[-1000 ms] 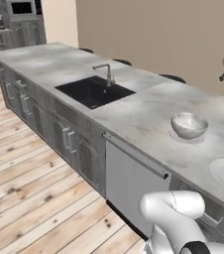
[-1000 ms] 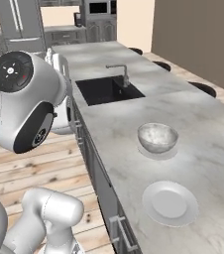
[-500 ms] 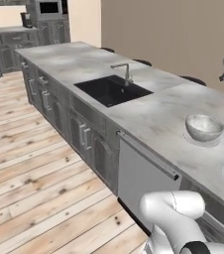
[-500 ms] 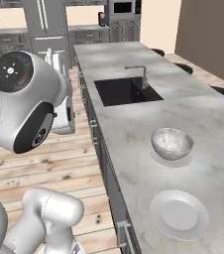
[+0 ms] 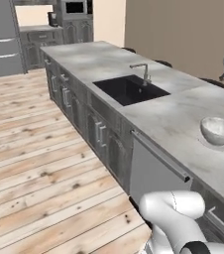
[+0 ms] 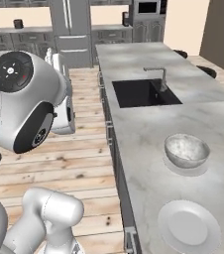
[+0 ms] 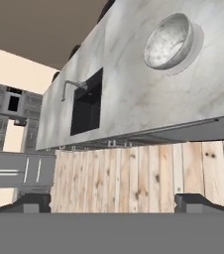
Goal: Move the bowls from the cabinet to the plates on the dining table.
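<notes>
Dark jaws spread wide, empty, over the wooden floor (image 7: 148,173).

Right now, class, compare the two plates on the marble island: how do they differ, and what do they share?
The nearer plate is bare, while the farther plate carries the marbled bowl. The nearer plate shows its whole flat face; the farther plate shows little more than a rim around the bowl. The farther plate lies closer to the sink. Both are round, pale grey-white, and flat on the dining table.
</notes>
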You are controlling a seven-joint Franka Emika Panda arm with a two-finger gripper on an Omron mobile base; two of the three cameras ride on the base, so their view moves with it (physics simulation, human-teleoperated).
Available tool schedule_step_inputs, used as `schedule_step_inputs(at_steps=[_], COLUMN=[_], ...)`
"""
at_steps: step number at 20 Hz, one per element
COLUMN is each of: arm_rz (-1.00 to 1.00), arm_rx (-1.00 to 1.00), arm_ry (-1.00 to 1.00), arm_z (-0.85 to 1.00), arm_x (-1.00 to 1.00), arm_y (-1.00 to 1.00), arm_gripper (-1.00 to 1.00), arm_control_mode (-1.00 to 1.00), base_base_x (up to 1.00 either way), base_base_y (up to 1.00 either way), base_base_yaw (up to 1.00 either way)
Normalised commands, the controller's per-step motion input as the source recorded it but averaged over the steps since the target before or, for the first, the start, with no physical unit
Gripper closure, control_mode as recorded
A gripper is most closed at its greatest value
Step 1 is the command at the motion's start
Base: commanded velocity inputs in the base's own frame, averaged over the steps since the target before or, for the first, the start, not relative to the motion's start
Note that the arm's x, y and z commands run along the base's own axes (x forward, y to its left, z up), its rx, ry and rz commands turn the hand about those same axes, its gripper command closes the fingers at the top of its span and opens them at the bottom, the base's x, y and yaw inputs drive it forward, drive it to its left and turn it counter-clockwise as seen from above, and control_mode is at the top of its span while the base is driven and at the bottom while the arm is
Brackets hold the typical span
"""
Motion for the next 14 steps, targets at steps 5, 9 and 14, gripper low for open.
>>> schedule_step_inputs(at_steps=[5, 9, 14], arm_rz=[0.0, 0.0, 0.0], arm_rx=[0.0, 0.0, 0.0], arm_ry=[0.0, 0.0, 0.0], arm_z=[0.0, 0.0, 0.0], arm_x=[0.0, 0.0, 0.0], arm_y=[0.0, 0.0, 0.0], arm_gripper=[-1.0, -1.0, -1.0], arm_control_mode=[1.0, 1.0, 1.0], base_base_x=[0.0, 0.0, 0.0], base_base_y=[0.0, 0.0, 0.0], base_base_yaw=[0.25, 0.25, 0.25])
